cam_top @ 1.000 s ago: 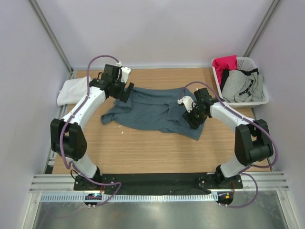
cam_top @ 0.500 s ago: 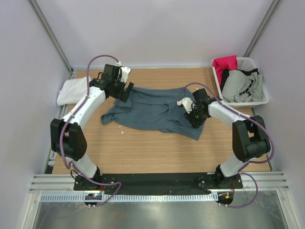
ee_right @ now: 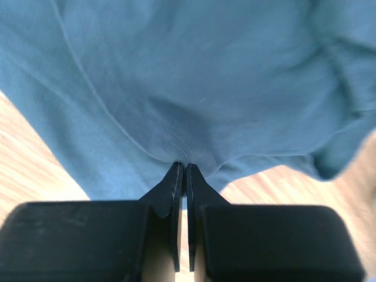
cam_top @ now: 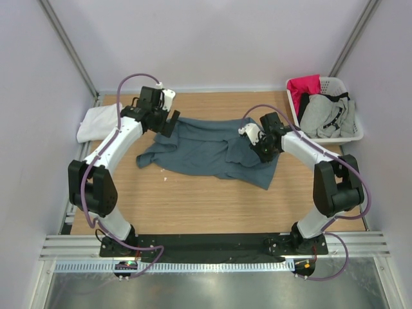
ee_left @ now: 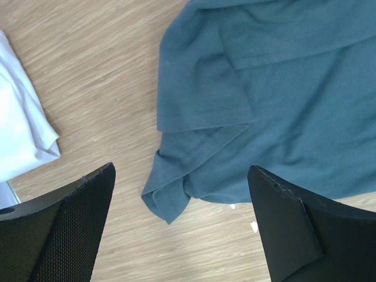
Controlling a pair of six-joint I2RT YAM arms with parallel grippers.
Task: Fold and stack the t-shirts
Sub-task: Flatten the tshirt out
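Observation:
The slate-blue t-shirt lies crumpled across the middle of the wooden table. My right gripper is over its right part and shut on a stitched edge of the blue fabric, pinched at the tips of the right gripper. My left gripper hovers open over the shirt's back left corner. Between the wide fingers of the left gripper I see a folded blue sleeve and bare wood. The white t-shirt lies folded at the table's far left edge.
A white laundry basket stands at the back right with pink and grey clothes in it. Small white specks lie on the wood by the shirt's front edge. Grey walls close in the table on three sides.
The right gripper's jaws have closed onto the blue shirt's edge, and that gripper has shifted slightly toward the back of the table. The left arm has not moved.

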